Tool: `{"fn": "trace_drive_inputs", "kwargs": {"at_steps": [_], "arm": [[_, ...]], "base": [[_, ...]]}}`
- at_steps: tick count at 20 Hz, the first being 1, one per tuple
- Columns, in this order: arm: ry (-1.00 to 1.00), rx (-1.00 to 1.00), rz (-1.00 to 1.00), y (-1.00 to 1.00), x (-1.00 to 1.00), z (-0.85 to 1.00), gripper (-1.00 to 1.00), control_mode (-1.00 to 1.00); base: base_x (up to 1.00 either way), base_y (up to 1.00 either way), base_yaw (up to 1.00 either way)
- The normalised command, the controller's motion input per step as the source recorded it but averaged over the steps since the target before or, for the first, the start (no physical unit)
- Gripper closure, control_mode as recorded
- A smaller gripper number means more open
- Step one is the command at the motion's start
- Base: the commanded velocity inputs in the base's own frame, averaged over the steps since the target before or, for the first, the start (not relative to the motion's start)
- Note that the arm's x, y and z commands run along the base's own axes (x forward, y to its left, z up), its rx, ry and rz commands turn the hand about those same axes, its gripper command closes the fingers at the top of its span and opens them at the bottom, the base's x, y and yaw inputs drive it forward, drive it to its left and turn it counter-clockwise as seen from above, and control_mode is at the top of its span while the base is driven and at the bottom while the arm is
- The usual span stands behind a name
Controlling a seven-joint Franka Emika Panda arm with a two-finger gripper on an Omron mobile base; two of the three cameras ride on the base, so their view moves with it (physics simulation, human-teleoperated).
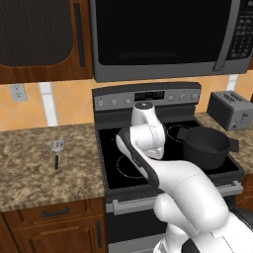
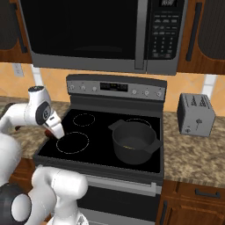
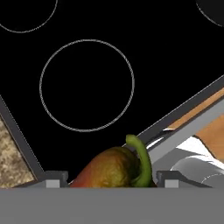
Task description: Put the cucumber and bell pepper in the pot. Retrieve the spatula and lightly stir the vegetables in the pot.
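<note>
In the hand view the red-orange bell pepper (image 3: pixel 109 168) with its curled green stem sits between my gripper's (image 3: pixel 111 178) two finger tips, held above the front left corner of the black stovetop (image 3: pixel 87 65). From the right base view, the gripper (image 2: pixel 56 131) hangs over the stove's front left edge. The dark pot (image 1: pixel 206 147) (image 2: pixel 133 141) stands on the front right burner, well to the gripper's right. On the granite counter left of the stove lies the spatula (image 1: pixel 57 148). The cucumber is hidden.
A grey toaster (image 1: pixel 230 109) (image 2: pixel 196 113) stands on the counter right of the stove. A microwave (image 2: pixel 101 30) hangs low over the stove's back panel. Granite counter (image 1: pixel 29 168) stretches to the left around the spatula.
</note>
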Motion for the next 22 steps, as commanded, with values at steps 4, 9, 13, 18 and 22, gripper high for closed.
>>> {"fn": "trace_drive_inputs", "kwargs": {"at_steps": [4, 9, 13, 18, 22], "arm": [[0.0, 0.0, -0.21, -1.0, 0.0, 0.0, 1.0, -1.0], [-0.01, 0.0, -0.21, -1.0, 0.0, 0.06, 1.0, -1.0], [-0.02, 0.0, -0.21, -1.0, 0.0, 0.26, 1.0, -1.0], [-0.03, 0.0, -0.22, -1.0, 0.01, 0.44, 1.0, -1.0], [-0.03, 0.0, -0.19, -0.91, 0.09, 0.22, 1.0, -1.0]], "base": [[0.0, 0.0, 0.0], [0.0, 0.0, 0.0], [0.0, 0.0, 0.0], [0.0, 0.0, 0.0], [0.0, 0.0, 0.0]]}}
